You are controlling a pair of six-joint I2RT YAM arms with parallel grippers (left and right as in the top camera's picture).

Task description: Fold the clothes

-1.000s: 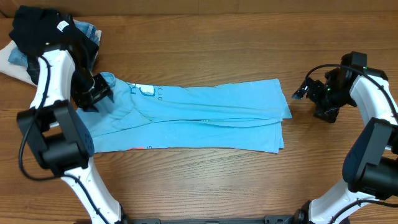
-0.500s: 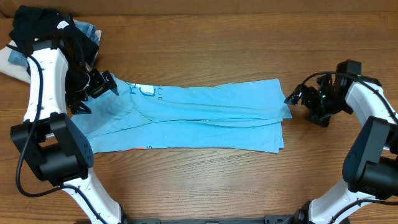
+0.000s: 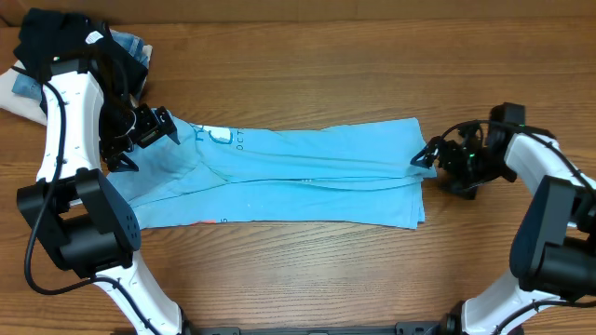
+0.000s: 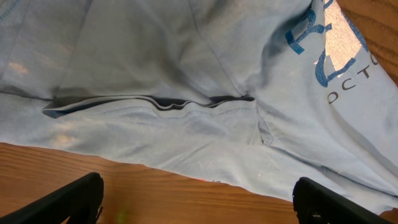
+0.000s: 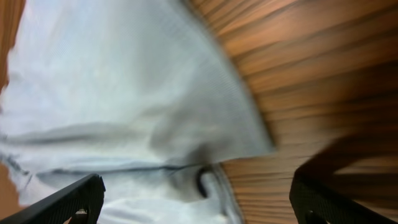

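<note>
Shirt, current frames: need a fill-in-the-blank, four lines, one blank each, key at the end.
1. The shirt lies stretched across the table and is light ____.
2. Its lettering is at the end nearest the ____ arm.
3. The left tool and the right tool both have their jaws ____.
4. The garment with a white tag in the far left corner is ____.

Missing words: blue; left; open; black.

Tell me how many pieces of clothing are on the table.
4: the blue shirt laid flat in the middle, plus, heaped at the far left corner, a black garment, a denim piece and white fabric. More may lie hidden underneath.
</note>
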